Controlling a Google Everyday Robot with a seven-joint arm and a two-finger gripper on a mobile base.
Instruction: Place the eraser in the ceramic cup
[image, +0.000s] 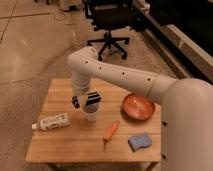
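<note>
Pale wooden slat table (65, 145) under the smooth white arm (120, 75). 1 gripper (87, 101) hangs right above the ceramic cup (90, 117), which is small, round, whitish and directly beneath it. Glossy round orange-red bowl (138, 106) is right of the gripper, white bottle (51, 121) lies to its left, blue spongy block (139, 141) and thin orange stick (111, 130) are nearer the camera on its right. Eraser not visible; grip state cannot tell. Likely the drop step: next needs a release centred over the cup.

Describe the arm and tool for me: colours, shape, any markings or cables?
The arm is glossy off-white, built of thick rounded tubes with bulbous joints and a row of small dark dots along the forearm. No loose cables show. The tool, over the wooden table right above the ceramic cup, is a blocky black-and-white unit.
</note>
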